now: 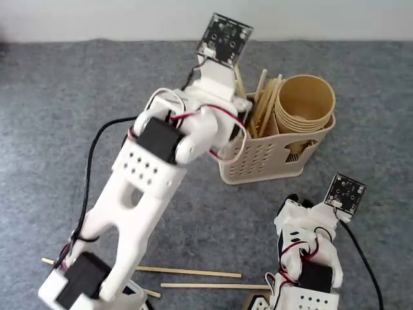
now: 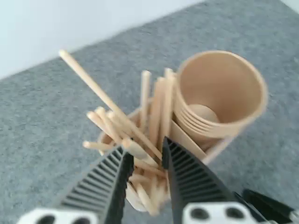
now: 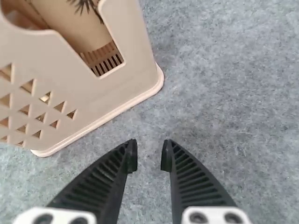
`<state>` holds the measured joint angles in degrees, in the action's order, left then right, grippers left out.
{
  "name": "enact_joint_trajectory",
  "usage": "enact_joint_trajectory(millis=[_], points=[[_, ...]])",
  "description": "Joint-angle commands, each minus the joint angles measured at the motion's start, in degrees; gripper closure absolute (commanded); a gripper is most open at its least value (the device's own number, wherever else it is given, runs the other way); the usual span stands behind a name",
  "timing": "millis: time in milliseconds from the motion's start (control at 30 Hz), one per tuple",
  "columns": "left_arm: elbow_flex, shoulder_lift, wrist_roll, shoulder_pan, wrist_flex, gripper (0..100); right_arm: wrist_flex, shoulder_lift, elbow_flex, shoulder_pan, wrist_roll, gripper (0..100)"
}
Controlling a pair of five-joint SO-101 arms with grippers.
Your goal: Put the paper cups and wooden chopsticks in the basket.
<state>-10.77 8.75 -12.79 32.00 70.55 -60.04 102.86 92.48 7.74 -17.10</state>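
Chopsticks [image 2: 154, 107] and paper cups [image 2: 219, 93] are standing in the basket [image 1: 271, 158]. Left claw [image 2: 147, 149] is hanging over them, right claw [image 3: 148, 151] is sitting beside it, both gaping just a little.

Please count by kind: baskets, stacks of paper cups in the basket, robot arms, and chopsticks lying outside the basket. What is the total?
Basket: 1
Stack of paper cups: 1
Robot arms: 2
Chopsticks outside the basket: 3 visible
Total: 7
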Motion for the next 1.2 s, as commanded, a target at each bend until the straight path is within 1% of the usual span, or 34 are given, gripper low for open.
enact_joint_trajectory(millis=[0,167,267,367,433,533,667,800,967,1167], points=[[-2.95,6.59,0.26,2.55,5.45,90,1.27,0.75,-0.44,-0.22,-0.35,89.8],[-2.77,7.82,11.08,3.87,16.18,90,1.36,0.75,-0.53,-0.13,-0.18,89.8],[-2.77,7.82,15.65,3.96,22.59,90,1.36,0.75,-0.62,-0.13,-0.09,89.8],[-2.68,7.82,20.57,4.84,28.04,90,1.36,0.75,-0.62,-0.13,-0.09,89.8],[-0.4,8.09,24.18,6.07,29.89,90,1.36,0.75,-0.7,-0.04,-0.09,89.8],[7.25,9.14,27.25,8.26,29.89,90,1.36,0.75,-0.7,-0.04,-0.09,89.8],[21.32,12.66,27.96,11.6,26.64,90,1.19,0.75,-0.7,-0.04,1.58,89.5],[34.68,20.4,27.69,14.33,19.96,90,1.27,0.75,-0.62,-0.04,2.46,89.7],[47.69,31.38,27.52,14.59,12.92,89,1.27,0.75,-0.53,-0.13,2.46,89.8],[58.24,36.48,27.78,15.47,11.6,79,1.27,0.75,-0.44,-0.22,2.55,89.8]])
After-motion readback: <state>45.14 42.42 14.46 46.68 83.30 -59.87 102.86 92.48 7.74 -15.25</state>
